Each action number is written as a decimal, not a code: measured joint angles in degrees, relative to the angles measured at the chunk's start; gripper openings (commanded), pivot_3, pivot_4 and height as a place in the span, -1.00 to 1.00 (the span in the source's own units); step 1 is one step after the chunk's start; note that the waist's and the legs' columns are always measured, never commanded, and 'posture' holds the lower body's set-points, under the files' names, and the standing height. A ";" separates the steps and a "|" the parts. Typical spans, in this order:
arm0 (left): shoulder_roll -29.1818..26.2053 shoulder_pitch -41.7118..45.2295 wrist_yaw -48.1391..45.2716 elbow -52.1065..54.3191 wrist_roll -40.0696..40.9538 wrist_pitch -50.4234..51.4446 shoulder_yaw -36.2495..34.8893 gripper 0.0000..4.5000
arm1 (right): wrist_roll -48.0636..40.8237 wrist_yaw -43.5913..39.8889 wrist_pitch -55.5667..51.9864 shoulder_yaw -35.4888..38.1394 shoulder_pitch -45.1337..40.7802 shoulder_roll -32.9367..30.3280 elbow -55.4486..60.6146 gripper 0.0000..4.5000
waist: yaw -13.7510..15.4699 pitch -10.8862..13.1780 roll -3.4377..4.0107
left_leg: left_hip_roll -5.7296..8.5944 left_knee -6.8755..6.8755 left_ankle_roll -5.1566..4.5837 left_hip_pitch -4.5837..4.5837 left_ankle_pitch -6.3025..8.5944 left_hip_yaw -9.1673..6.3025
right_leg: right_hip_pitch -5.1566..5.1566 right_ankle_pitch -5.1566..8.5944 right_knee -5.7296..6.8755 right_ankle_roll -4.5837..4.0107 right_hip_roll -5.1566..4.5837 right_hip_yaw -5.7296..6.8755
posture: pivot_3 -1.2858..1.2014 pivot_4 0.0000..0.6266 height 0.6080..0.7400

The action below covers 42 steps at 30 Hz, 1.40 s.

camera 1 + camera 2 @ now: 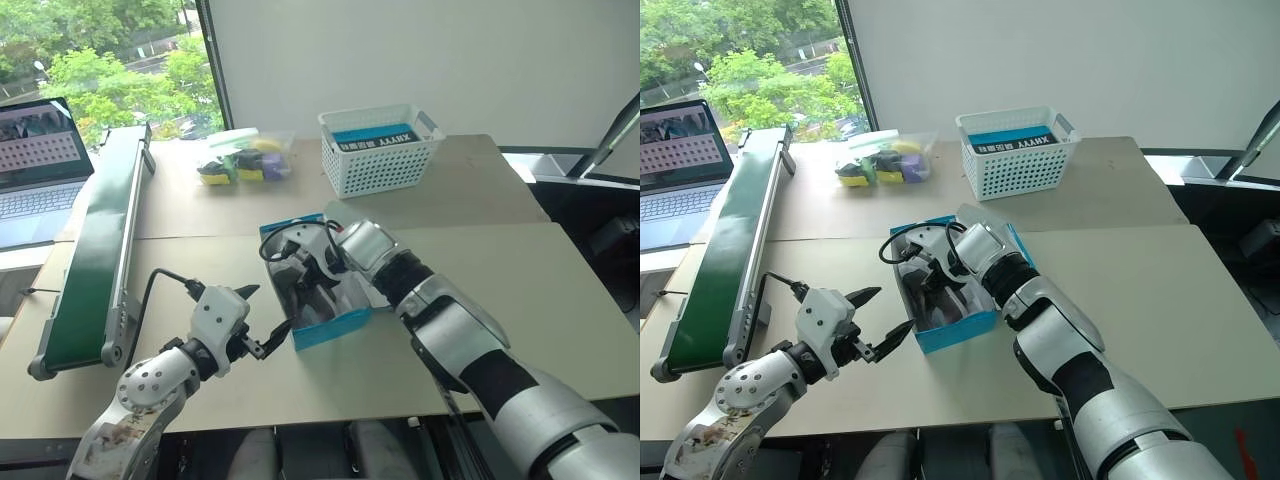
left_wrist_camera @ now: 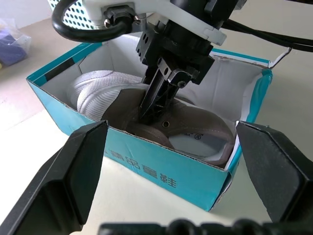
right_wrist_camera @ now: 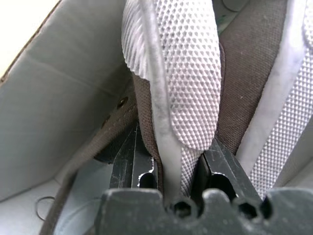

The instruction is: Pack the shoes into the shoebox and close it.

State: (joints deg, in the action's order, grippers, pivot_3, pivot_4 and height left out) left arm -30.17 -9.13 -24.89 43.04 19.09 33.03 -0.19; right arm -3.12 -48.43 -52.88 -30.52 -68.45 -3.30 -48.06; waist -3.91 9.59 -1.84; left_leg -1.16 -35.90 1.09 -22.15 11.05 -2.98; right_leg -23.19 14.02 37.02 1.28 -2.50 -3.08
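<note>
My right claw (image 2: 155, 100) is pinching a shoe inside the shoebox (image 1: 330, 325) at frame centre; my left claw (image 1: 262, 320), spread wide, is idling lower left.

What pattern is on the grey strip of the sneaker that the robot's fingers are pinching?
A fine raised dot mesh on the sneaker's pale grey strip, clearest in the right wrist view.

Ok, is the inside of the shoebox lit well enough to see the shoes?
Left wrist view: yes, shoebox interior evenly lit, shoes plain under the right claw. Left eye view: interior dark, shadowed by the right arm. Right wrist view: shoe fabric brightly lit.
</note>
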 measured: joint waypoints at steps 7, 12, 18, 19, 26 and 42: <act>-0.01 0.48 -0.14 -0.13 0.00 0.00 -0.01 1.00 | -1.32 1.52 -8.90 7.41 0.21 1.98 0.16 0.62 | 0.07 0.04 0.02 | 0.02 0.00 0.00 -0.38 0.00 -0.01 | -0.38 -0.16 0.01 -0.27 -0.01 0.01 | 0.03 -0.52 0.93; -0.04 0.49 -0.53 -0.16 0.01 0.01 -0.02 1.00 | -3.41 3.48 -12.03 13.58 -0.77 0.26 4.13 0.62 | 0.10 0.11 0.05 | 0.03 -0.11 0.00 -1.14 -0.02 -0.03 | -1.17 -0.26 0.16 -0.36 0.01 0.00 | 0.03 -0.52 0.93; -0.72 0.66 -0.88 -0.19 0.04 0.12 -0.54 1.00 | -6.60 6.10 -15.31 20.93 -3.71 -3.05 15.01 0.62 | 0.05 0.16 0.09 | 0.07 -0.03 -0.13 -1.16 0.12 -0.01 | -1.16 -0.25 0.09 -0.33 -0.05 0.00 | 0.03 -0.52 0.93; -0.83 0.66 -0.92 -0.19 0.06 0.21 -0.62 1.00 | -7.49 6.83 -16.97 22.36 -3.43 -3.00 17.34 0.62 | 0.06 0.16 0.09 | 0.07 -0.02 -0.13 -1.19 0.12 -0.02 | -1.18 -0.25 0.08 -0.33 -0.05 0.00 | 0.03 -0.52 0.93; -1.23 0.82 -1.14 -0.19 0.13 0.76 -1.16 1.00 | -10.80 13.14 -20.14 28.63 0.80 -1.07 27.61 -0.04 | 0.16 0.17 0.10 | 0.08 -0.03 -0.12 -1.17 0.13 -0.02 | -1.13 -0.25 0.08 -0.33 -0.08 0.01 | 0.03 -0.52 0.93; -1.55 2.47 -2.28 -2.05 1.38 0.93 -2.56 1.00 | -39.56 -17.09 -25.64 31.99 26.00 -37.99 66.01 -0.97 | 1.65 0.26 0.11 | 0.10 -0.15 -0.29 -1.12 0.23 0.00 | -0.92 -0.14 -0.06 -0.15 -0.08 0.03 | 0.03 -0.52 0.93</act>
State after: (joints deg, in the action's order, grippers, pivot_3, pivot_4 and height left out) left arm -31.72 -6.66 -27.17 40.99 20.47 33.96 -2.75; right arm -42.68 -65.53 -78.52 1.47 -42.44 -41.29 17.95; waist -2.26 9.85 -1.73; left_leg -1.05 -36.05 0.80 -23.27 11.28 -2.98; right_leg -24.11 13.88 36.96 1.12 -2.58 -3.05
